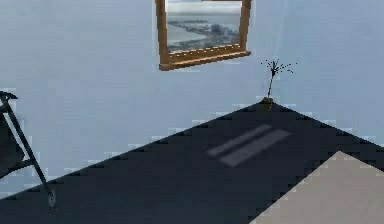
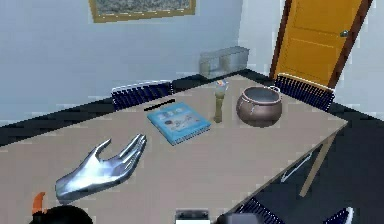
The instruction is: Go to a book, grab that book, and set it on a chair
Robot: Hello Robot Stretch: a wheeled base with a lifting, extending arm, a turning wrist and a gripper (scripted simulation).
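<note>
Here, forward view: dark floor [image 1: 150, 180], pale blue wall [image 1: 80, 60], a wood-framed window set high. In the far corner a small pot [image 1: 267, 102] holds a bare, twiggy plant [image 1: 274, 70]. A dark chair frame [image 1: 15, 140] cuts in at the left edge, and a table corner [image 1: 335, 195] shows at lower right.

Arm side view: the book [image 2: 180, 122], light blue, lies flat near the middle of the table [image 2: 220, 170], with a dark pen [image 2: 158, 104] just behind it. A slim bottle [image 2: 218, 103] stands at its right corner, and a round brown pot [image 2: 259, 105] stands just beyond that. I cannot see what the pot contains. A silver hand sculpture [image 2: 100, 170] lies nearer, to the left. Two chairs [image 2: 142, 94] [image 2: 305, 90] are tucked in on the far side. A grey box [image 2: 222, 62] sits by the wall, its contents hidden, and there is an orange door [image 2: 320, 40] at right.

Claw: cannot tell whether its fingers are apart or together.

Judgement: the approach looks about done and the reach is the step in hand. The book sits slightly left of the arm's line, so a small nudge of the base should centre it. Raise the arm above the tabletop before extending. Come in between the sculpture and the bottle, because a knock there could tip the bottle into the pot. The book is flat, so take it by an edge.
</note>
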